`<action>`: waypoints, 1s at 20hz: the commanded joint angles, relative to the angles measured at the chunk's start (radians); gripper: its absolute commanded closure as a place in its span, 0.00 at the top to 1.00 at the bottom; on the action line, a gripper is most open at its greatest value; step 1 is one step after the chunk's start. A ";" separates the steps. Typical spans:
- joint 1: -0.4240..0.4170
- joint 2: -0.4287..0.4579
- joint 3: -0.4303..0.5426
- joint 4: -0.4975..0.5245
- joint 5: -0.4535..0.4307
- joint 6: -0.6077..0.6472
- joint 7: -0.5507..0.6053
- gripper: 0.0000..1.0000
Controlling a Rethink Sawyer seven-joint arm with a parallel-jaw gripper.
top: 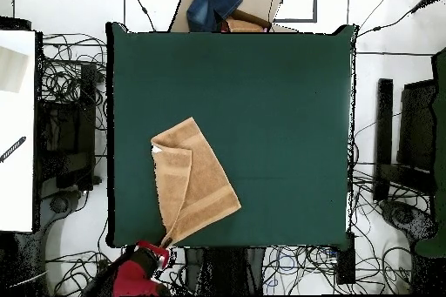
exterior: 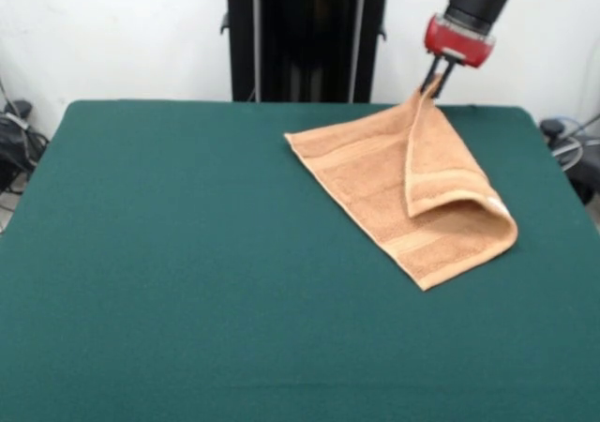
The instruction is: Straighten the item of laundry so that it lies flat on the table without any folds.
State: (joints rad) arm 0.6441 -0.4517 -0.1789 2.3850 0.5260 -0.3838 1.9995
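The orange-tan towel [exterior: 370,183] lies on the green table [exterior: 187,253] at its far right, near the robot's side. One corner is lifted to a peak, and a flap [exterior: 441,169] is folded over the rest of the towel. My gripper [exterior: 436,77] is shut on that raised corner, just above the table's far edge. In the overhead view the towel [top: 209,189] sits at the table's [top: 279,93] lower left, with the gripper [top: 165,243] at the table's bottom edge. A white label [top: 155,148] shows at the fold.
The black pedestal [exterior: 305,37] stands behind the table's far edge. Cables lie on the floor around the table [top: 70,128]. A cardboard box with blue cloth [top: 219,2] sits beyond the top edge in the overhead view. The towel lies close to the table's edge.
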 commanded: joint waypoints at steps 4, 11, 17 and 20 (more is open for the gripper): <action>0.152 -0.016 0.006 -0.130 0.229 0.216 0.187 0.00; 0.166 0.028 0.002 -0.164 0.220 0.163 0.154 0.00; 0.270 0.093 -0.047 -0.153 0.407 0.082 0.251 0.00; 0.267 0.126 -0.027 -0.163 0.434 0.030 0.277 0.00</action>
State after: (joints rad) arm 0.8886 -0.4218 -0.2115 2.3390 0.8220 -0.2817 1.9995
